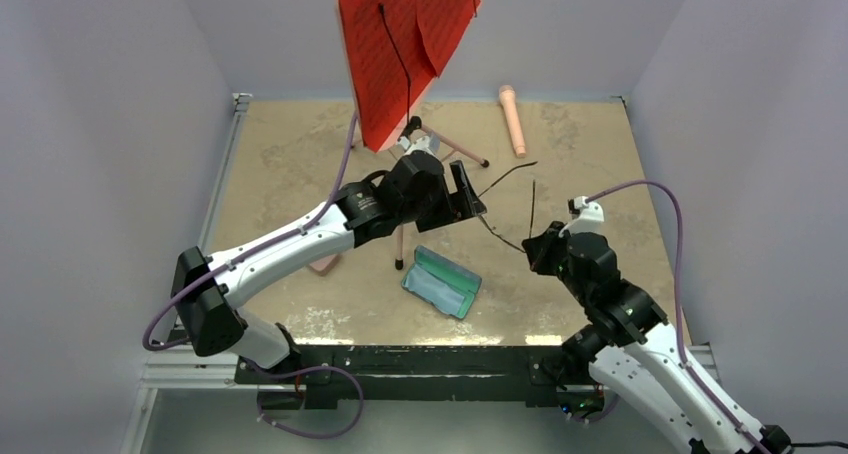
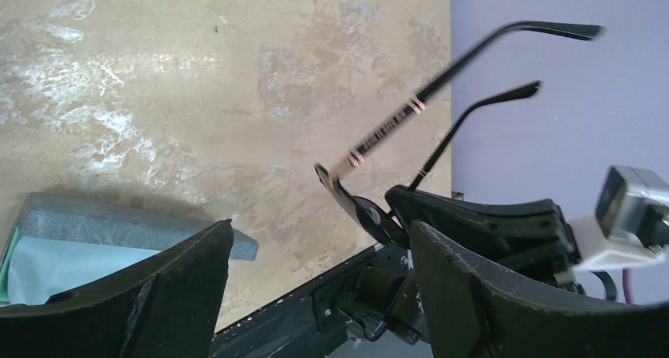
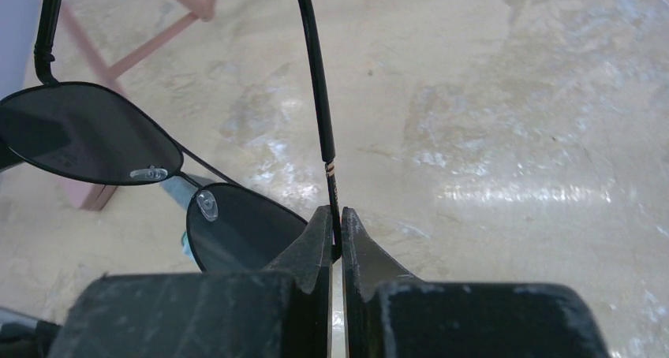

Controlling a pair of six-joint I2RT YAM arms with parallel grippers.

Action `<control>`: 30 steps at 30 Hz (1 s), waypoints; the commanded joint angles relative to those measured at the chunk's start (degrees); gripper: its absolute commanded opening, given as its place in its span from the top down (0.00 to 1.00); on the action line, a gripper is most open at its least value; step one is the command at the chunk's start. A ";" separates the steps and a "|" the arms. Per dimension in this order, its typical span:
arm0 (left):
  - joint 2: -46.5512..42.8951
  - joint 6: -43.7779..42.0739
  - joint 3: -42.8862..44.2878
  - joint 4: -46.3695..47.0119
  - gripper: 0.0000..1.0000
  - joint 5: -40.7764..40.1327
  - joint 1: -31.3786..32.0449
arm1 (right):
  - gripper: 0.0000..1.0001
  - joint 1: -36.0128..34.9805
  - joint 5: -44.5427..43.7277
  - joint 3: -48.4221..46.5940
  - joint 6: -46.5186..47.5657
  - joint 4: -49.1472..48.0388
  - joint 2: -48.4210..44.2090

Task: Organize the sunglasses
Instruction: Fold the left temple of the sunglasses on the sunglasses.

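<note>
The black sunglasses [image 3: 87,133] hang above the table, dark lenses to the left in the right wrist view. My right gripper [image 3: 337,220] is shut on one thin arm of them, close to the hinge. Seen from above, their two long arms [image 1: 531,204] point to the back from the right gripper [image 1: 535,249]. My left gripper [image 1: 472,202] hovers just left of the pair. In the left wrist view the left gripper [image 2: 319,287] is open with nothing between its fingers [image 2: 181,279], and the sunglasses [image 2: 394,121] sit beyond its right finger, apart from it.
An open grey-blue case [image 1: 442,282] lies near the table's front middle, below the left gripper. A pink case [image 1: 322,264] peeks out from under the left arm. A red sheet [image 1: 400,44] on a pink stand rises at the back, with a pink oblong thing [image 1: 512,119] to its right.
</note>
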State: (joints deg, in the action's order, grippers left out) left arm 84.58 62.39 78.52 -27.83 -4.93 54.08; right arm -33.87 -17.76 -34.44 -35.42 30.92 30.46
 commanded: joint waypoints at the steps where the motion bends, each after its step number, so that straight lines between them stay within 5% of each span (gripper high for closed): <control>1: -0.10 -2.66 1.26 -0.20 0.15 -0.49 0.26 | 1.00 -0.67 9.67 2.84 7.41 -8.21 -2.39; 5: -0.43 -16.83 0.47 6.69 0.16 12.86 0.36 | 1.00 -0.67 13.83 2.07 10.98 -6.07 -1.22; 9: -0.50 -26.27 1.68 -1.14 0.17 10.85 0.80 | 1.00 -0.67 21.29 1.58 14.83 -5.48 -2.51; 12: -0.39 -28.72 1.41 -4.33 0.25 10.62 0.98 | 1.00 -0.68 25.90 1.11 15.20 -6.13 -2.45; 19: 0.06 -33.59 1.15 -5.42 0.64 9.11 5.48 | 1.00 -0.67 25.29 -1.75 13.10 -4.97 0.11; 30: 1.59 -39.65 0.38 -8.62 0.73 8.10 9.37 | 1.00 -0.67 29.47 -6.91 9.66 -3.30 2.70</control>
State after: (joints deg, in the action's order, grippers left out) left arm 86.59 27.70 78.54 -37.41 3.60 63.22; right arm -34.20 8.14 -37.89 -24.60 29.52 33.39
